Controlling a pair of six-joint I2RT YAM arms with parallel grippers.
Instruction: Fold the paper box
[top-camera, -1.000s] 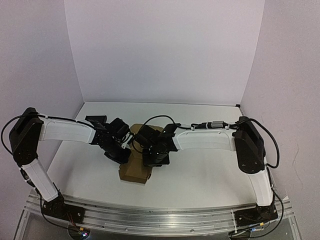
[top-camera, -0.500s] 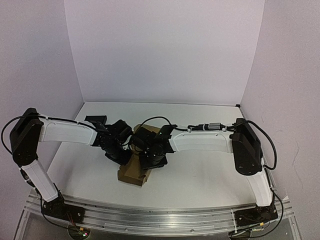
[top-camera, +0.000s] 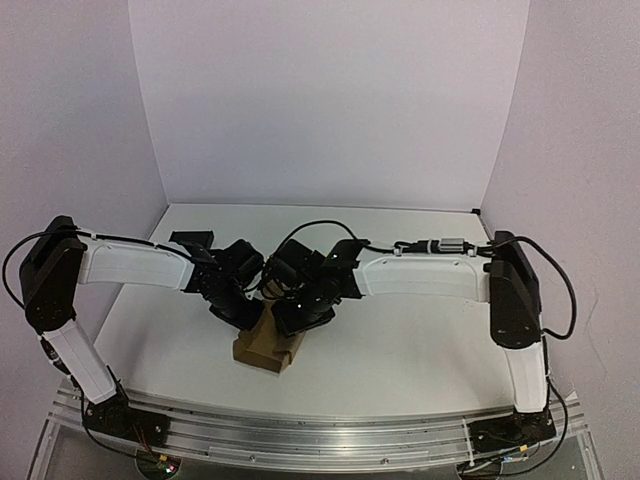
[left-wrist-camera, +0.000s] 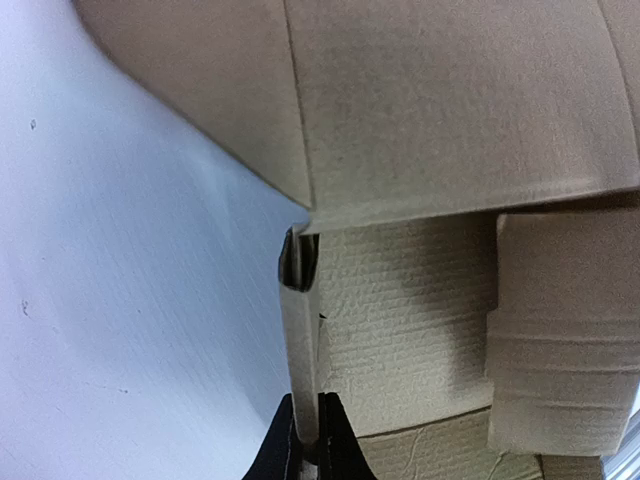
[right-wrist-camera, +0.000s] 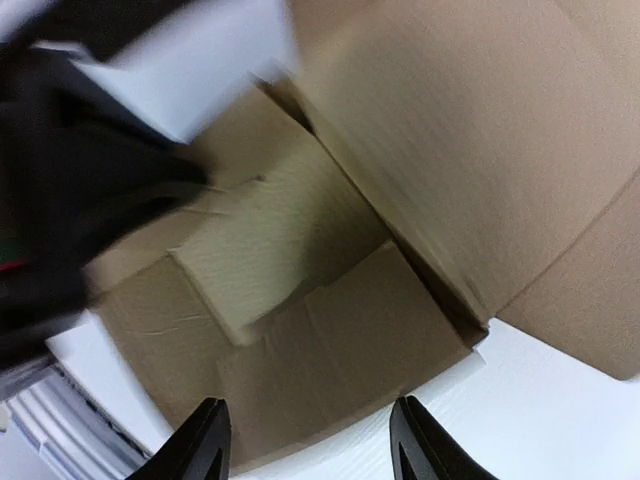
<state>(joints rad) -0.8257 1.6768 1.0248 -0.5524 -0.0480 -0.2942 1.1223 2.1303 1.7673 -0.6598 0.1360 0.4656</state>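
Left tool (left-wrist-camera: 307, 447) pinches the paper box (left-wrist-camera: 450, 120) wall (right tool (right-wrist-camera: 310, 437) spread).

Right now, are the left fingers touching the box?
Touching. The left wrist view shows the left fingers pinched on a thin wall edge of the box, with the cardboard squeezed between them.

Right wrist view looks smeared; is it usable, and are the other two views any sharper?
Right wrist: smeared, worst at upper left, box creases soft, open right gripper crisper. Left wrist: sharp, the box's corrugation reads clearly where the left gripper pinches a wall. Top external: sharp, evenly lit, no glare.
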